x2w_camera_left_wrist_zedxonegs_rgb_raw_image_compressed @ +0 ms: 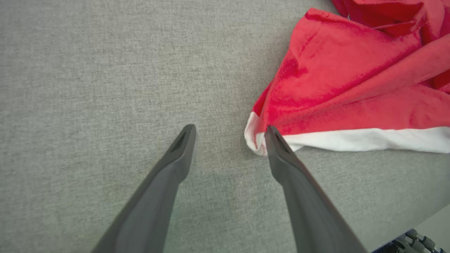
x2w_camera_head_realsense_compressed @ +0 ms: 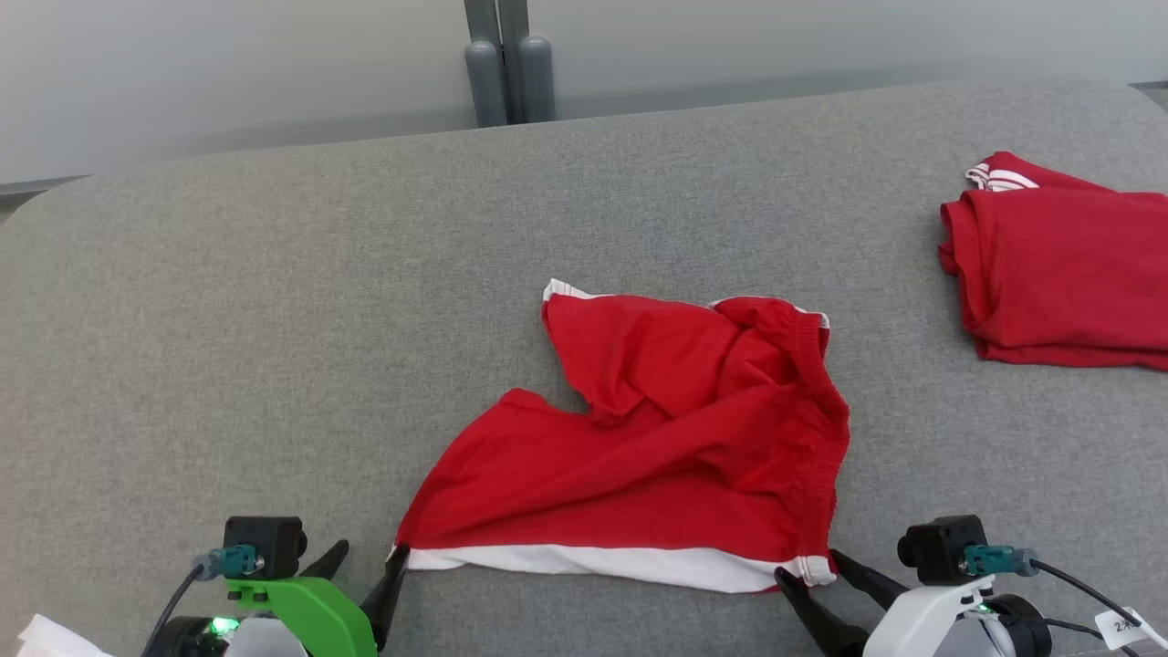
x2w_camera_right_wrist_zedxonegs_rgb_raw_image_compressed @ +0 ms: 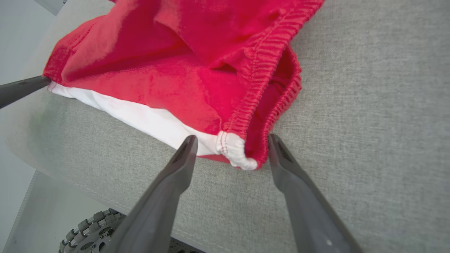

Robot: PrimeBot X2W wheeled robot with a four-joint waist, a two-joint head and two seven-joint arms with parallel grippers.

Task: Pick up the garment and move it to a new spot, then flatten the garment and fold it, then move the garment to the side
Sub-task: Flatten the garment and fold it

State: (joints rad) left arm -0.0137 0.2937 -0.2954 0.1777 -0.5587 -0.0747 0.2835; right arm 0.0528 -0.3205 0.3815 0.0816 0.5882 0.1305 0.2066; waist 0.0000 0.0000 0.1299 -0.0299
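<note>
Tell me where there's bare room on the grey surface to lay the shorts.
Bare: the left half of the surface, beside the shorts, and the far strip behind them. Narrower: the gap between shorts and folded pile. Crowded: the right edge, under the pile.

Crumpled, partly spread near front edge of grey surface (x2w_camera_head_realsense_compressed: 274, 319): red garment (x2w_camera_head_realsense_compressed: 657, 447), white band along near hem, elastic waistband at right.

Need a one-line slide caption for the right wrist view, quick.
Open right end effector brackets the waistband corner of the red shorts on the grey surface.
</note>
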